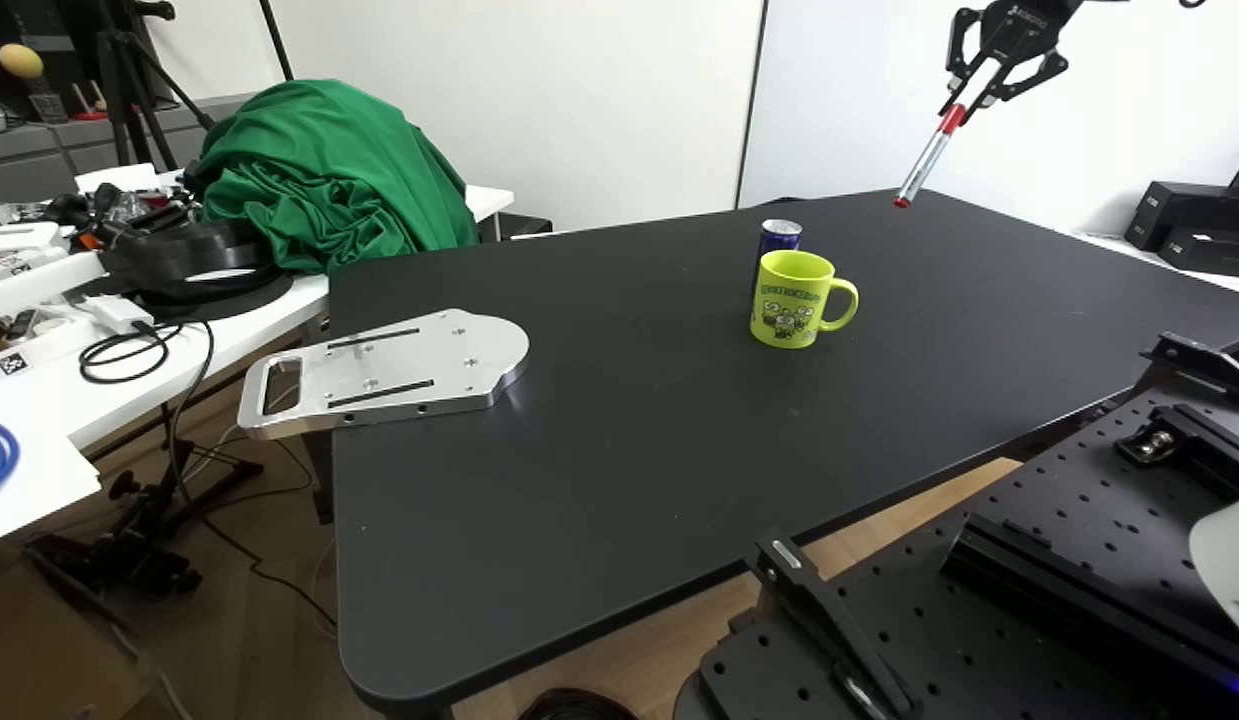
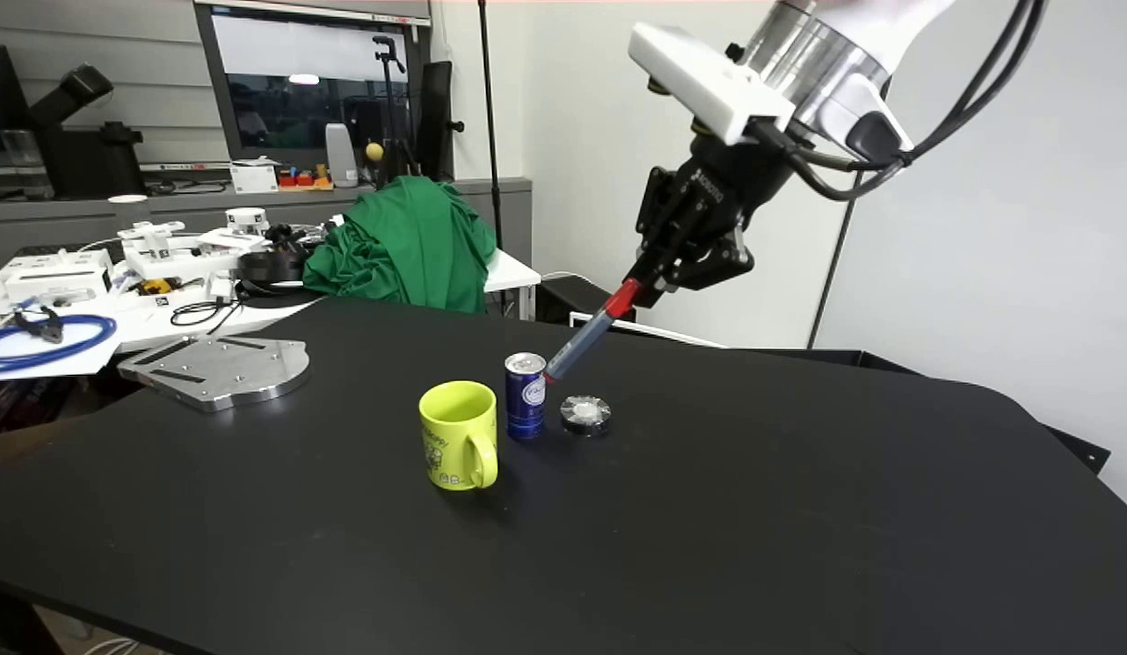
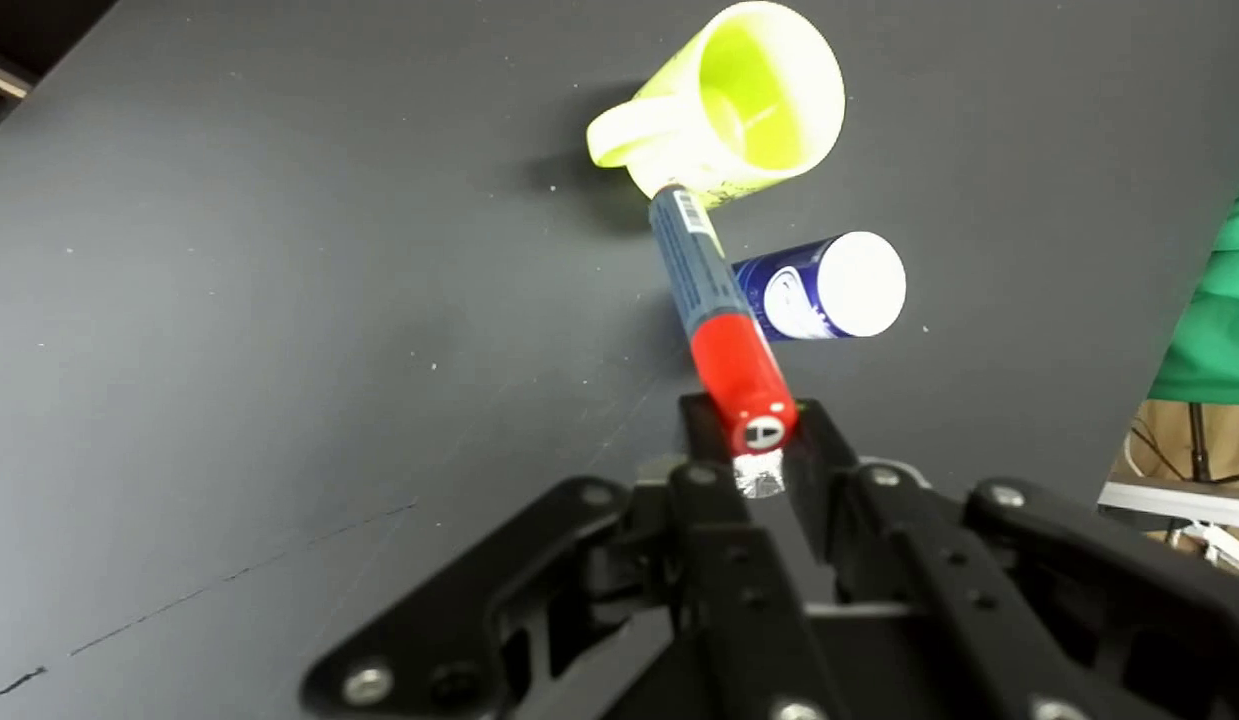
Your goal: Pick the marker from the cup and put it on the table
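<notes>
The marker has a red cap, a grey-blue body and a small red end. It shows in both exterior views (image 1: pixel 927 163) (image 2: pixel 581 344) and in the wrist view (image 3: pixel 701 262). My gripper (image 1: pixel 964 100) is shut on its red cap end and holds it tilted in the air above the table. The gripper also shows in an exterior view (image 2: pixel 647 284) and in the wrist view (image 3: pixel 754 425). The lime-green cup (image 1: pixel 789 305) stands upright on the black table (image 1: pixel 599 480), apart from the marker. It also shows in the wrist view (image 3: pixel 729 110), with nothing visible inside.
A blue can (image 2: pixel 525 400) stands close to the cup. A small round dark-rimmed thing with a silvery top (image 2: pixel 586 414) lies beside the can. A metal plate (image 1: pixel 409 365) lies at the table's edge. A cluttered white desk (image 1: pixel 39 430) and green cloth (image 1: pixel 329 180) are beyond.
</notes>
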Motion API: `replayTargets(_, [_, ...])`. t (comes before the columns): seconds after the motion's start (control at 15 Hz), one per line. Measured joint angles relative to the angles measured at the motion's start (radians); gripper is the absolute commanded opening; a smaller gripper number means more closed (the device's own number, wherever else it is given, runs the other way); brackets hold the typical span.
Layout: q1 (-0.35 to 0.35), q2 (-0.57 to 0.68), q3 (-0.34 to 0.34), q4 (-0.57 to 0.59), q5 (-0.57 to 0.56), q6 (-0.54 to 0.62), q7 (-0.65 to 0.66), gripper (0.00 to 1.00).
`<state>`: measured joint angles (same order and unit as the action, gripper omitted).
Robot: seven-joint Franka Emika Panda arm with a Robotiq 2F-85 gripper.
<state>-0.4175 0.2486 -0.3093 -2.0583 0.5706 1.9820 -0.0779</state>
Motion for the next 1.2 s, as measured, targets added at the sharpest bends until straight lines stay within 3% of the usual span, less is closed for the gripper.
replayTargets(0.6, [-0.112,0.074,-0.03,0.04,0.005,-0.028,-0.146,0.05])
replayTargets(1.2, [-0.129,0.173,-0.023,0.172,0.022,-0.023,-0.168,0.05])
